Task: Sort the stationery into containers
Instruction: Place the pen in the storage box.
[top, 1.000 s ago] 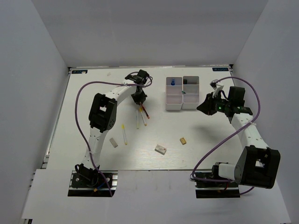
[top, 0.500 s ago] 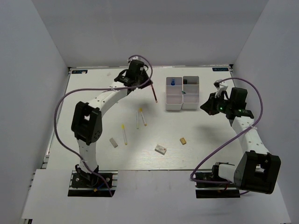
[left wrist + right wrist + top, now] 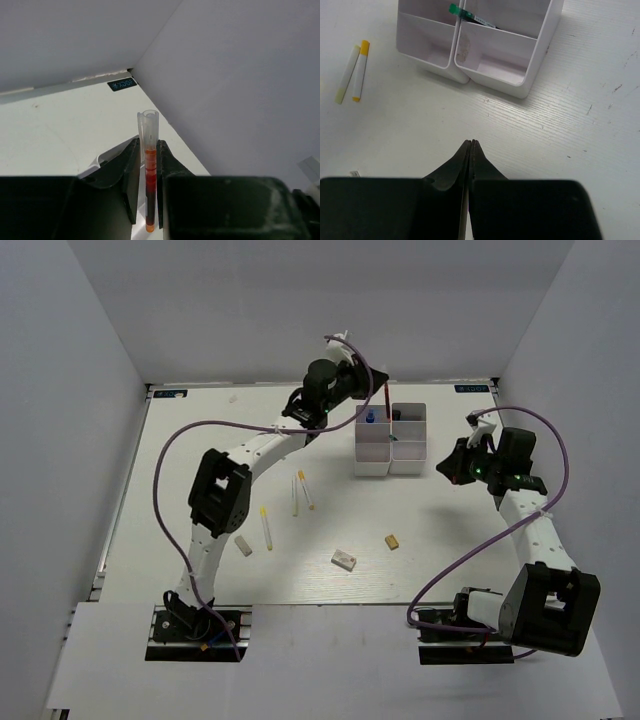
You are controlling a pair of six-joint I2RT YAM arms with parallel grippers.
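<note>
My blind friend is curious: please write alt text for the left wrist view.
The dark left gripper is shut on a thin red pen with a clear cap. Behind lie the white table and grey walls.

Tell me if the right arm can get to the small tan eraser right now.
Probably yes. The tan eraser lies alone on the table, nearer that arm's base than the right gripper is; the gripper is shut and empty, and nothing stands in the way.

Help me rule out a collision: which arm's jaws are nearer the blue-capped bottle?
Left. Its jaws hold a red pen above the bins, near the bottle; the right jaws sit off the bins' right side.
</note>
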